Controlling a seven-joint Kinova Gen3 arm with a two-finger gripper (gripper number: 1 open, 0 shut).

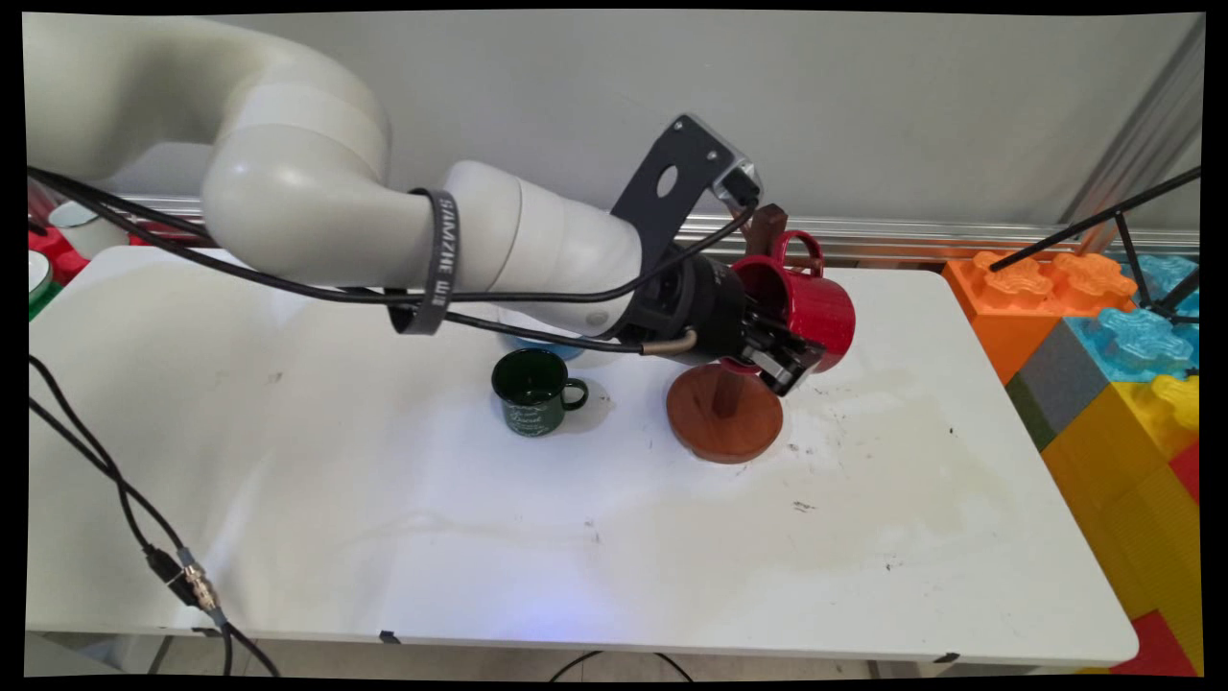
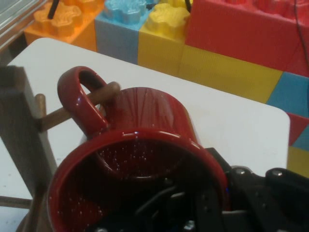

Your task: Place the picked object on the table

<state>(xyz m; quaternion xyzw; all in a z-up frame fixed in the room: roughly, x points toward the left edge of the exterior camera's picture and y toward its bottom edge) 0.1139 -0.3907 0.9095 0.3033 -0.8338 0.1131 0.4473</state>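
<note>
Two fingers of our gripper [image 1: 789,357] pinch the rim of the red mug [image 1: 801,305], one inside the mouth, one outside, and we hold it tipped on its side above the wooden mug stand [image 1: 724,415]. Its handle [image 2: 79,99] is looped over a peg [image 2: 72,110] on the stand's post. We judge the mug stiff, glossy, probably slippery, breakable; the rim gives firm purchase. Left of the stand sits a green mug [image 1: 533,392] on the white table [image 1: 576,537]; toy blocks [image 1: 1103,345] beyond.

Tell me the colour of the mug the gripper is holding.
Glossy red mug, inside and out; the hand view shows it best, close up.
</note>
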